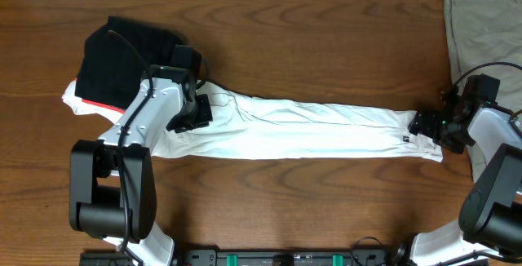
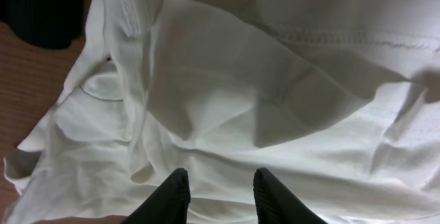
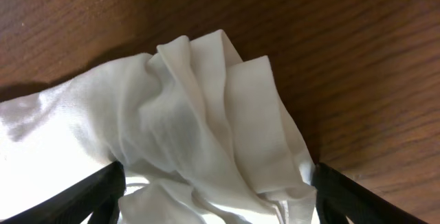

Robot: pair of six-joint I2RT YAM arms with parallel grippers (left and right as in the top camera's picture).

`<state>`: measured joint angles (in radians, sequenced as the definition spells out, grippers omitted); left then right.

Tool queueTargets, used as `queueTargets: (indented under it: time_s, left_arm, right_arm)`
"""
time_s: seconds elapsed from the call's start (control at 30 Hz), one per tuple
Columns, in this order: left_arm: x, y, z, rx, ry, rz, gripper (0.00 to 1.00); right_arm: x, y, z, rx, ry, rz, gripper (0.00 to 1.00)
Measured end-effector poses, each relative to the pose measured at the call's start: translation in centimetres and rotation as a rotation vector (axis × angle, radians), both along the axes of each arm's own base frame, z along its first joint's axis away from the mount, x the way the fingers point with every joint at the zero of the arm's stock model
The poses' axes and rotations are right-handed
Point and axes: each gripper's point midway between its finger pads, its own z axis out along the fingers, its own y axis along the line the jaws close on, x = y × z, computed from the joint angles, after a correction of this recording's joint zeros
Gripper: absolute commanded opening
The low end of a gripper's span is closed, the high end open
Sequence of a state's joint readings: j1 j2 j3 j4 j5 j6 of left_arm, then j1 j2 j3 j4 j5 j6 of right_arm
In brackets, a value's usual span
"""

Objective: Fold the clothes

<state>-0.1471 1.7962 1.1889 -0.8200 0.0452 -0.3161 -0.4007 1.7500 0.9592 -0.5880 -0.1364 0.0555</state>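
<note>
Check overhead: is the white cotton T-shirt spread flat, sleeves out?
No, the white cotton T-shirt lies folded in a long narrow strip.

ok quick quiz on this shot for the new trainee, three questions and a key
1. True or false: the white T-shirt lies stretched in a long strip across the wooden table.
2. Where does the olive-grey cloth lie? A) at the table's far right corner B) on top of the T-shirt C) on the floor
3. Fill in: the right pincer has its jaws ___, one on either side of the shirt's bunched end.

Key: 1 true; 2 A; 3 open
</note>
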Motion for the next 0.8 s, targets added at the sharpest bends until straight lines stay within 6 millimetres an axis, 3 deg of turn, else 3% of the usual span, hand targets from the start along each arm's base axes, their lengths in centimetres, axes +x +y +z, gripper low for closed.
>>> queueTargets:
  time_s: [0.13, 0.23, 0.33, 0.47, 0.53, 0.6, 0.63, 0.8]
  left_arm:
    - [0.4, -0.1, 0.0, -0.003, -0.014, 0.001, 0.46]
    - [0.4, -0.1, 0.0, -0.003, -0.016, 0.001, 0.49]
    - [0.4, -0.1, 0.1, -0.004, -0.017, 0.001, 0.5]
    - [0.6, -0.2, 0.4, -0.012, -0.027, 0.001, 0.51]
    - [0.7, -0.2, 0.8, -0.015, -0.04, 0.001, 0.51]
    - [0.8, -0.3, 1.3, -0.016, -0.055, 0.001, 0.51]
    - [0.9, -0.3, 1.5, -0.018, -0.061, 0.001, 0.51]
    - [1.1, -0.3, 1.9, -0.019, -0.074, 0.0, 0.51]
  right_arm:
    - [0.0, 0.1, 0.0, 0.004, -0.002, 0.002, 0.9]
    - [0.0, 0.1, 0.0, 0.006, -0.003, 0.004, 0.88]
    - [0.0, 0.0, 0.0, 0.001, -0.001, 0.007, 0.7]
    - [-0.2, 0.0, -0.1, -0.002, 0.005, -0.004, 0.62]
    - [-0.2, -0.1, -0.2, -0.008, 0.003, -0.003, 0.44]
    - [-0.3, -0.2, -0.3, -0.01, 0.002, -0.004, 0.05]
    - [-0.3, -0.1, -0.4, -0.003, 0.001, -0.009, 0.01]
    - [-0.3, 0.2, -0.3, 0.013, -0.005, -0.011, 0.01]
